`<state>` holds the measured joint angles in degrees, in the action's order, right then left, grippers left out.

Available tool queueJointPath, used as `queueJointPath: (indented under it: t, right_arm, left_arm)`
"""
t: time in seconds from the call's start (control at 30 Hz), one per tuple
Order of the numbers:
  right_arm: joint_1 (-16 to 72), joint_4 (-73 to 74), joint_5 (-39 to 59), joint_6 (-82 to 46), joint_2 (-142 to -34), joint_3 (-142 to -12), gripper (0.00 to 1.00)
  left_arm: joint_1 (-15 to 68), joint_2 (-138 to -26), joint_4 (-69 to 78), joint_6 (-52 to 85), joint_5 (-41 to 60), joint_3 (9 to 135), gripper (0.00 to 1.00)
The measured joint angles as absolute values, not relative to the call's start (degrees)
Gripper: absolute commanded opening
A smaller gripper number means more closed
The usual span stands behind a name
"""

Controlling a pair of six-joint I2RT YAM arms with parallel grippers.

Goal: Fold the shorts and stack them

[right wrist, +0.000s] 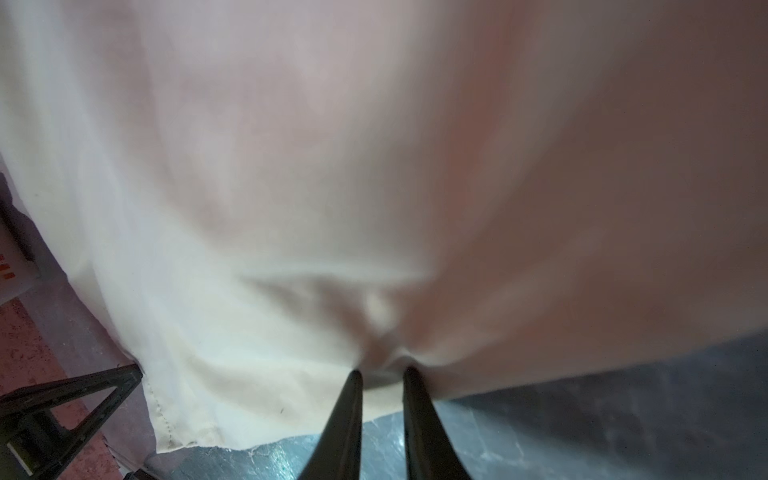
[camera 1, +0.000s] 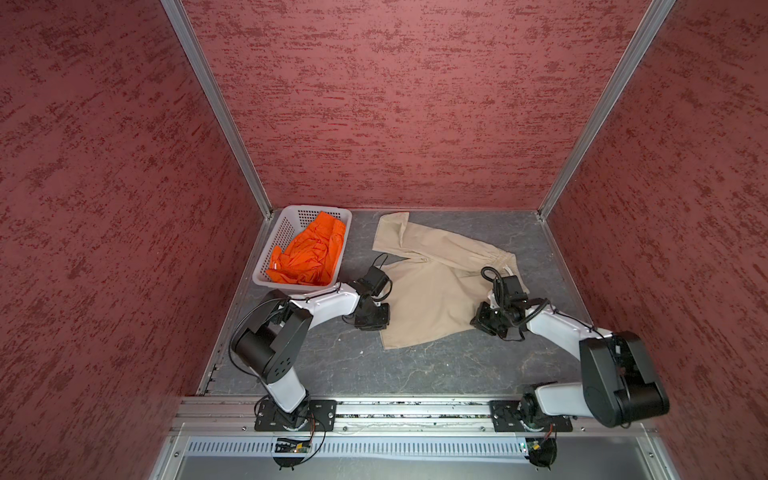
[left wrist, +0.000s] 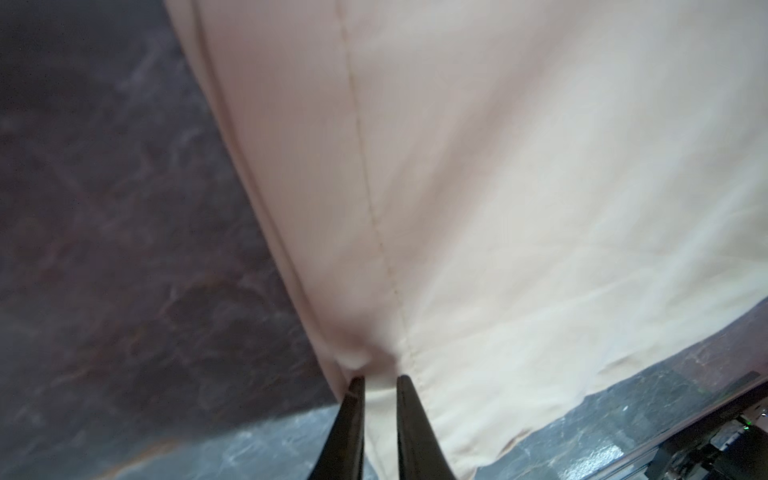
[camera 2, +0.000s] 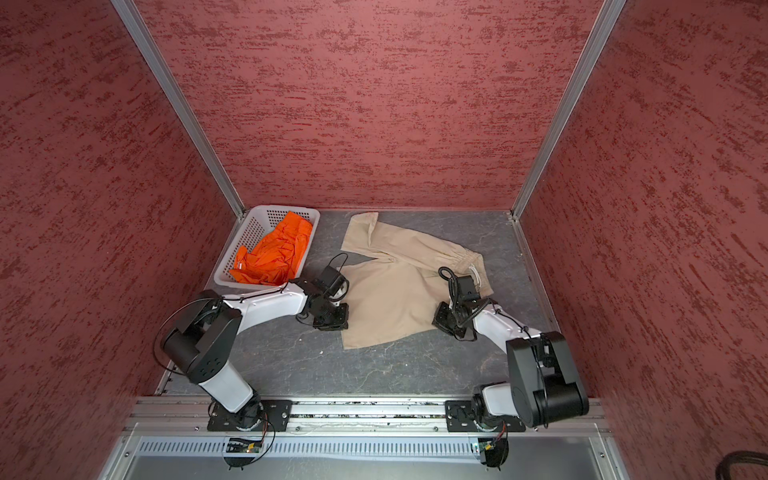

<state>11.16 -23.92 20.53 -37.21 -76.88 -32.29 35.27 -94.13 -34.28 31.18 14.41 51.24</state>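
The beige shorts (camera 1: pixel 432 299) (camera 2: pixel 386 299) lie spread on the grey table (camera 1: pixel 332 365), with the gathered waist and white drawstring at the right. My left gripper (camera 1: pixel 382 325) (left wrist: pixel 381 379) is at the left edge of the near leg, shut on a pinch of the hem. My right gripper (camera 1: pixel 483 320) (right wrist: pixel 383 370) is at the right edge of the same leg, shut on bunched cloth. The beige shorts fill most of both wrist views (left wrist: pixel 498 187) (right wrist: pixel 332 166). The orange shorts (camera 1: pixel 309 253) (camera 2: pixel 272 253) lie crumpled in the basket.
The white perforated basket (camera 1: pixel 275 245) (camera 2: pixel 240 247) stands at the back left corner. Red textured walls close in the back and both sides. A metal rail (camera 1: pixel 415 409) with both arm bases runs along the front edge.
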Motion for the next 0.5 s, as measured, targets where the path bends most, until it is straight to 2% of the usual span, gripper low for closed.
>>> queueJointPath:
  t: [0.17, 0.3, 0.37, 0.5]
  right_arm:
    - [15.07, -26.68, 19.94, -41.78, -70.37, -27.97, 0.23]
    - [20.64, -30.68, 19.73, -46.48, -64.53, -27.00, 0.31]
    - [22.15, -33.06, 19.40, -47.92, -60.75, -27.97, 0.37]
    - [22.35, -36.73, 16.47, -47.46, -59.96, -35.79, 0.39]
  left_arm:
    - [36.67, -87.11, -36.95, 33.23, 12.51, 44.49, 0.18]
    - [38.26, -82.13, -40.27, 34.89, 11.16, 42.13, 0.24]
    - [38.81, -78.61, -41.47, 35.62, 10.81, 42.24, 0.25]
    - [38.96, -74.37, -41.17, 36.18, 10.59, 46.22, 0.23]
